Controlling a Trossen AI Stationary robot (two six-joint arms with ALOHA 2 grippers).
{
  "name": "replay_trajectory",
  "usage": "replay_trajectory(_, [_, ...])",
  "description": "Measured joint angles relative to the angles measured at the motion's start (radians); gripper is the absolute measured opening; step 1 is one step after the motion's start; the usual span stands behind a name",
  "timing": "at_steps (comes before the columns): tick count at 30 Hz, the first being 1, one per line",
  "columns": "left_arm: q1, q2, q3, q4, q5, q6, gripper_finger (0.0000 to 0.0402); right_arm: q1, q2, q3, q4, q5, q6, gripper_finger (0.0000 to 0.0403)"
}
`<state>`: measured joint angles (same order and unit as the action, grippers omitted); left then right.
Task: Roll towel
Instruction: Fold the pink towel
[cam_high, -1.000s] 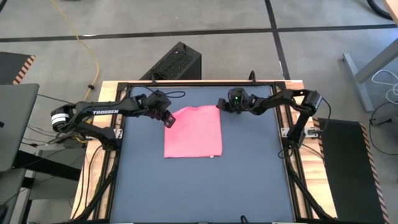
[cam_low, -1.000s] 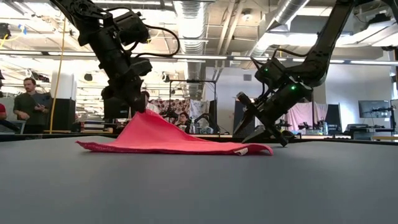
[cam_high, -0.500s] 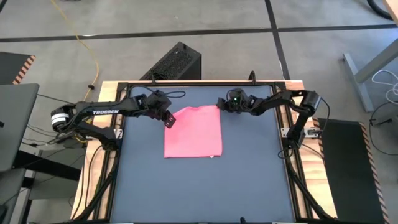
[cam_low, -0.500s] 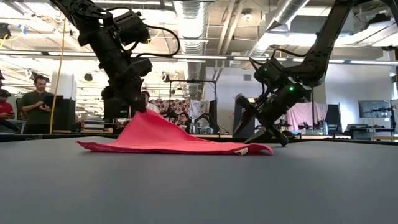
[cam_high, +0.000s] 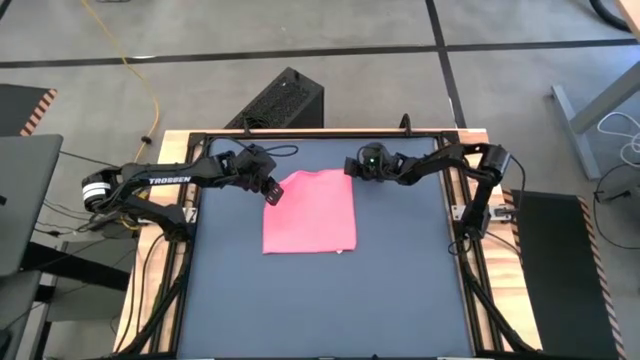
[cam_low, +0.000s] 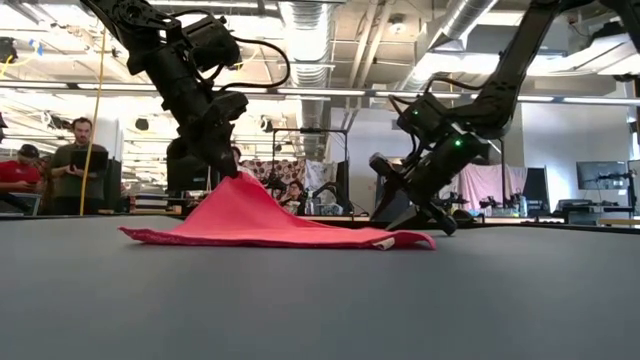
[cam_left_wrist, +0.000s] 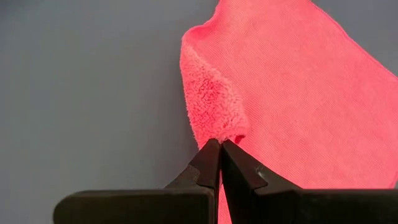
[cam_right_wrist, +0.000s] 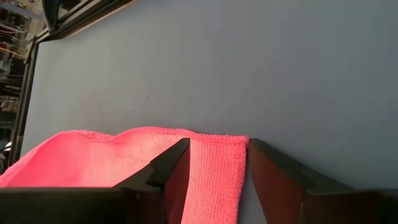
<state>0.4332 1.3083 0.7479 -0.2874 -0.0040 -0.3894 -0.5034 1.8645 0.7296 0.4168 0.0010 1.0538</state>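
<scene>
The pink towel (cam_high: 310, 212) lies spread on the dark grey table (cam_high: 320, 300), except for its far left corner, which rises like a tent (cam_low: 240, 195). My left gripper (cam_high: 272, 193) is shut on that raised corner. My right gripper (cam_high: 352, 172) is open and low at the towel's far right corner (cam_right_wrist: 217, 163). One finger (cam_right_wrist: 171, 165) stands over the cloth and the other (cam_right_wrist: 267, 165) just past its side edge. My left gripper pinches the towel's far left corner (cam_left_wrist: 219, 132) between its two fingertips, slanting down from the table's left. That corner is lifted off the table (cam_low: 232, 178), the cloth slopes down from it, and the rest lies flat. Whether my right gripper touches the towel, I cannot tell.
Bare tabletop lies in front of the towel and on both its sides. A black box (cam_high: 280, 100) stands on the floor beyond the far edge. People (cam_low: 85, 160) stand in the room behind the table, far from the arms.
My right gripper has moved toward the table's left and a little down, up to the towel's far right corner. The towel and my left gripper have kept still.
</scene>
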Motion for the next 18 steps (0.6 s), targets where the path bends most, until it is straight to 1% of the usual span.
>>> replay_trajectory(5, [0.0,0.0,0.0,0.0,0.0,0.0,0.0,0.004,0.0,0.002,-0.007,-0.013,0.0,0.0189])
replay_trajectory(15, [0.0,0.0,0.0,0.001,0.0,0.0,0.0,0.064,0.002,0.004,-0.022,-0.031,0.005,0.0188])
replay_trajectory(18, [0.0,0.0,0.0,0.001,0.0,0.0,0.0,0.072,0.002,0.004,-0.027,-0.037,0.005,0.0181])
